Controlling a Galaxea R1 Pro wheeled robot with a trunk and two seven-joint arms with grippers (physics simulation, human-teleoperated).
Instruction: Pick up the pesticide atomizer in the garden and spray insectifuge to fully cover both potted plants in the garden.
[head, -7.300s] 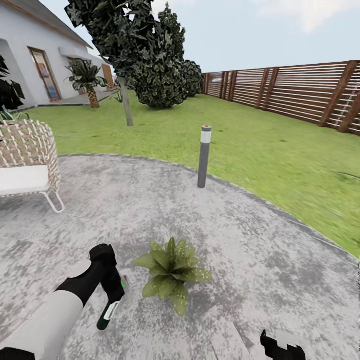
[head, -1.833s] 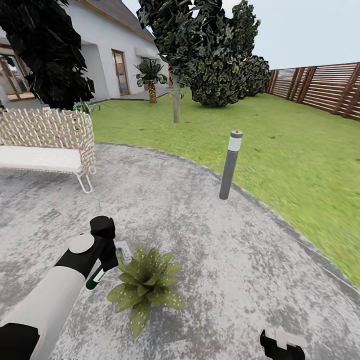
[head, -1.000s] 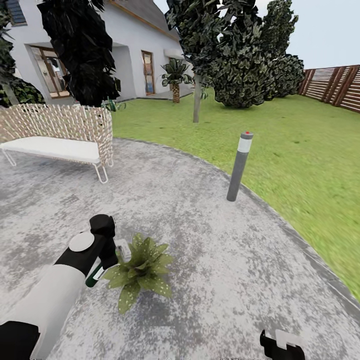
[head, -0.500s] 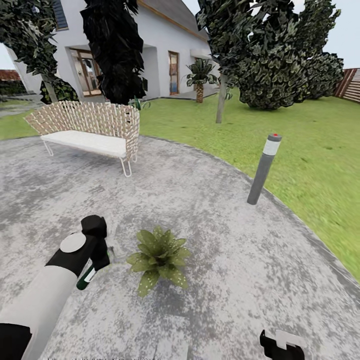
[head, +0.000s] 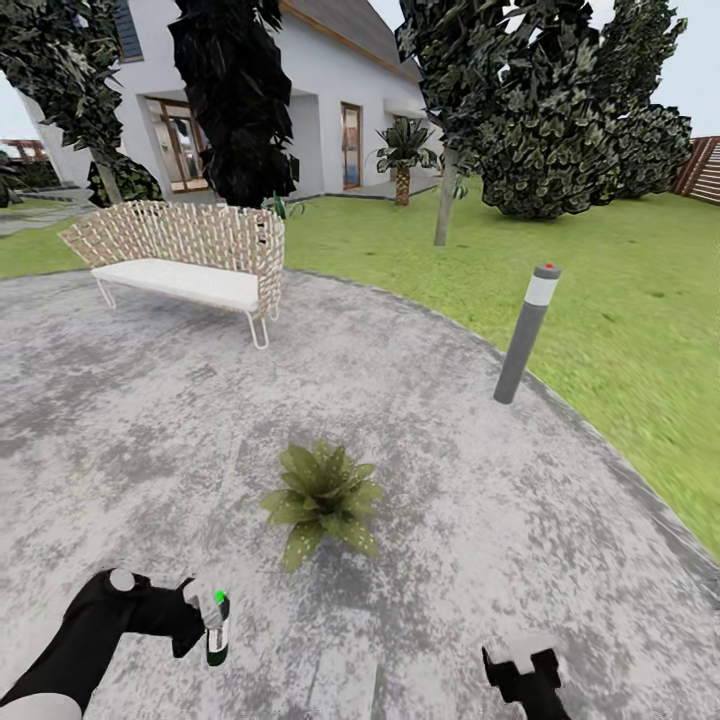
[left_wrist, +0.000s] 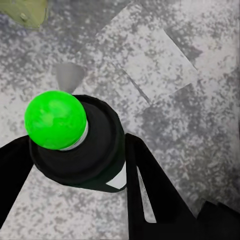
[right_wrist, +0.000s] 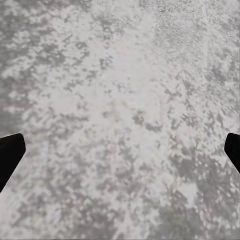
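Showing grey mottled patio (head: 450, 560), lawn (head: 620, 300), bench (head: 185, 262) | left fingers (head: 205, 625) clamped on pesticide atomizer (head: 217, 638) | right fingers (head: 525, 672) spread, empty

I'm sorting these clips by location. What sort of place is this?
A home's back garden, it seems: a grey paved patio edged by lawn, a wicker bench, a small leafy plant and a white house behind trees.
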